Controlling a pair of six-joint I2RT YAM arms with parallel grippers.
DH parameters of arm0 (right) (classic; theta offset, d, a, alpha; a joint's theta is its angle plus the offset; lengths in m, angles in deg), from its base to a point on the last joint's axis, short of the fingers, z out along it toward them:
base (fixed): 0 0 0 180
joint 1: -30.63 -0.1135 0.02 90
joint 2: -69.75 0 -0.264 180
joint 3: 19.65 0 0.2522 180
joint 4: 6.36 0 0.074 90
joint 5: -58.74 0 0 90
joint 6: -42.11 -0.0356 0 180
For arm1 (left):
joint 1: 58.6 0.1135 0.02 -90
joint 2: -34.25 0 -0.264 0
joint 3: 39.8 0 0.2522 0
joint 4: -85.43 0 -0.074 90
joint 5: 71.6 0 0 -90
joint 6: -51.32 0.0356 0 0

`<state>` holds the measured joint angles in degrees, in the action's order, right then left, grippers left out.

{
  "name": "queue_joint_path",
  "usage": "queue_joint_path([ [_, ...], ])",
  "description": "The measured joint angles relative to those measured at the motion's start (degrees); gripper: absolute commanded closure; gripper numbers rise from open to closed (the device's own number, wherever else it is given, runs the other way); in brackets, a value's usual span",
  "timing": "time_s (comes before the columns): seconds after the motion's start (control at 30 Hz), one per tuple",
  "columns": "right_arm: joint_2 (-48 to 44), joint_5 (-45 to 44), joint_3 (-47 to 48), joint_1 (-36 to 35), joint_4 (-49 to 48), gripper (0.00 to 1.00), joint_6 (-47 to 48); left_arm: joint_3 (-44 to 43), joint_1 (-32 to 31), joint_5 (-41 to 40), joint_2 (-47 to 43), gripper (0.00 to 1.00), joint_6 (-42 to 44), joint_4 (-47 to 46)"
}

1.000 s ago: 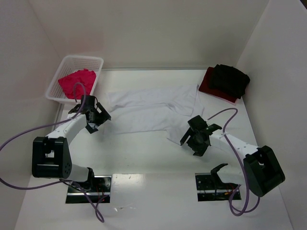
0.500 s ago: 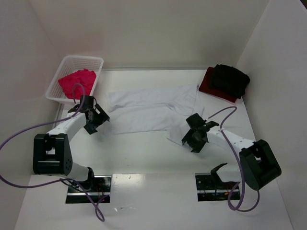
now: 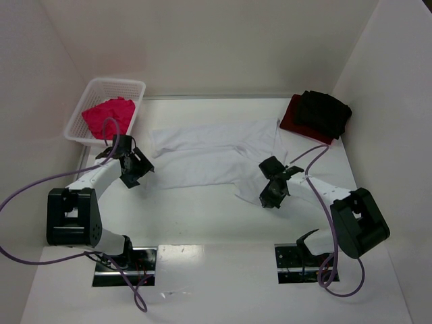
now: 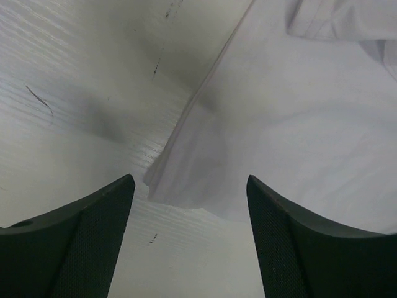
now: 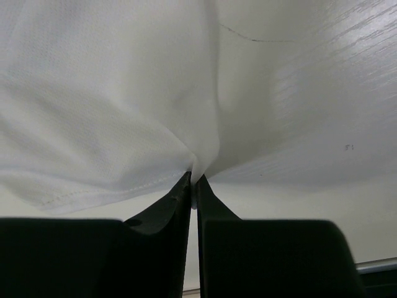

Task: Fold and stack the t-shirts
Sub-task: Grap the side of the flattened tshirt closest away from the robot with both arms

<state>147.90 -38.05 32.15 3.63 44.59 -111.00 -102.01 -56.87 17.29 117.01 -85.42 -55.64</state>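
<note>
T-shirt (image 3: 209, 158) white, fine-knit, rumpled; hem pinched in right tool (image 5: 193, 181).

The white desk (image 3: 202, 223) carries 3 things directly: a white t-shirt (image 3: 209, 158) spread flat mid-desk, a white lattice basket (image 3: 118, 86) at its far-left corner, and, far right, a seemingly folded dark red t-shirt (image 3: 290, 116).

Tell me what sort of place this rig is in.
Probably a lab test booth, not a home: plain white walls box in the white table, with a lattice basket holding a pink t-shirt and a white t-shirt laid out.
</note>
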Motion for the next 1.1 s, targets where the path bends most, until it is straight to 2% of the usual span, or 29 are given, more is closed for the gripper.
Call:
queue_joint_path([
  [0.27,-0.11,-0.22,1.25,1.01,0.04,0.90,1.25,0.98,0.00,1.51,2.69,0.25,0.35,-1.09],
  [0.5,-0.28,-0.57,1.92,2.21,-0.11,0.90,2.49,2.12,0.00,1.42,2.78,0.37,0.61,-1.05],
  [0.53,-0.31,-0.57,2.08,2.21,-0.09,0.90,2.56,2.51,0.00,1.42,2.78,0.42,0.72,-0.96],
  [0.67,-0.31,-0.57,2.67,2.25,-0.37,0.90,3.02,3.13,0.00,1.42,2.78,0.42,1.49,-0.79],
  [0.8,-0.31,-0.59,3.13,2.27,-0.46,0.90,3.37,3.37,0.00,1.40,2.78,0.59,1.64,-0.79],
  [0.83,-0.31,-0.59,3.19,2.27,-0.55,0.90,3.50,3.50,0.00,1.40,2.78,0.69,1.49,-0.79],
  [1.0,-0.31,-0.68,3.65,2.27,-0.55,0.90,4.11,3.76,0.00,1.40,2.78,0.96,1.53,-0.81],
  [1.03,-0.31,-0.81,3.82,2.27,-0.61,0.90,4.26,3.76,0.00,1.40,2.78,1.00,1.44,-0.83],
  [1.1,-0.31,-1.22,4.39,2.32,-0.57,0.92,4.39,3.76,0.00,1.38,2.78,1.00,1.51,-0.83],
])
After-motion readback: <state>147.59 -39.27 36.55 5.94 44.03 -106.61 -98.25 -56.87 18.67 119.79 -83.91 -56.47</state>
